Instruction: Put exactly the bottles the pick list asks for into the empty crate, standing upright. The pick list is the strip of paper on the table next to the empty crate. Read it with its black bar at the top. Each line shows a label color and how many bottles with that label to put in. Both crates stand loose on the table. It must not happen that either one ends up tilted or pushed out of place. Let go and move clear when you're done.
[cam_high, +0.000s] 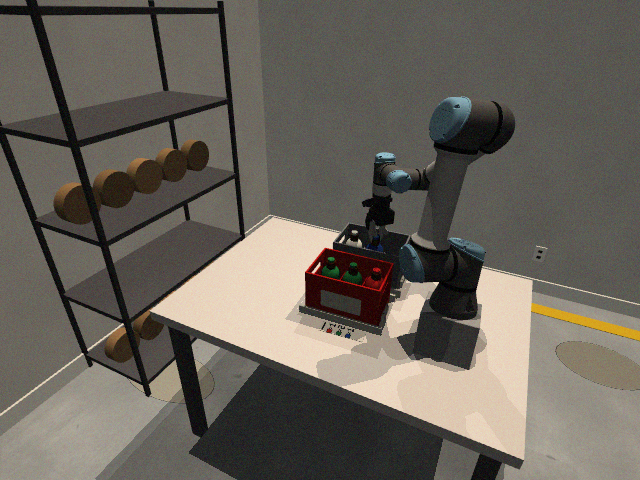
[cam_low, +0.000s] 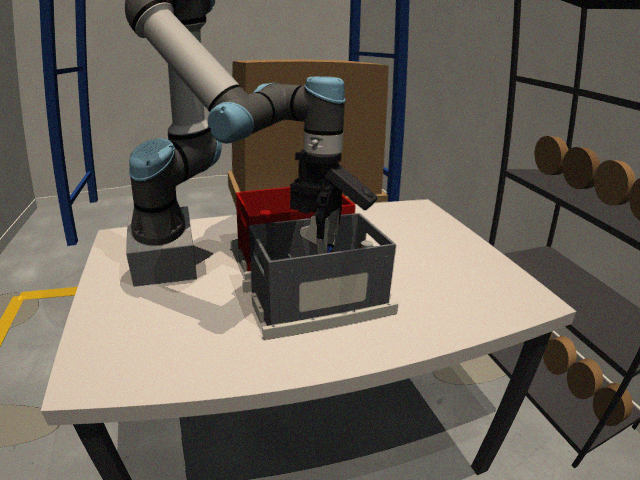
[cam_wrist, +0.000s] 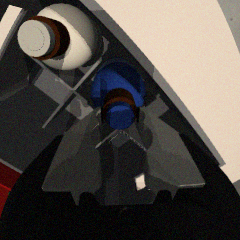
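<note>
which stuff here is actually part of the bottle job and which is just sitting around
Part of the job:
- gripper, shut on the blue bottle
- white bottle beside it
- grey crate holding both
- red crate with two green bottles and a red bottle
- pick list

Just lying about:
- shelf rack
- brown discs
- cardboard panel

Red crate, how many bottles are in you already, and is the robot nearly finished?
Done: the red crate holds three upright bottles, two green and one red. In hand: the end effector is shut on the blue bottle inside the grey crate, beside a white bottle. Left: lifting the blue one across. The pick list counts are too small to read.
</note>
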